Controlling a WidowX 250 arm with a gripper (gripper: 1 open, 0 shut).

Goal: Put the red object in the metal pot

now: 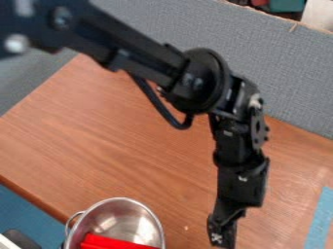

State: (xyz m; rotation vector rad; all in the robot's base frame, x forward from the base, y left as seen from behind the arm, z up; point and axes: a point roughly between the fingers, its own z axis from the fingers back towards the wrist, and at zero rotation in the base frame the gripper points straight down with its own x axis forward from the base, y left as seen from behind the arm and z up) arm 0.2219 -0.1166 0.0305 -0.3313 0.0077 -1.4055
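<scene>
The metal pot (128, 212) stands at the front edge of the wooden table, shiny and round. The red object (92, 239) lies inside it at the near side, partly cut off by the frame's bottom edge. My gripper (220, 231) hangs to the right of the pot, low over the table and apart from the rim. It points down, stands open, and holds nothing. The black arm (196, 83) reaches in from the upper left.
The brown wooden table (78, 146) fills the middle of the view. A grey-blue fabric wall (221, 49) runs along its back edge. A light blue strip (325, 219) borders the table's right side.
</scene>
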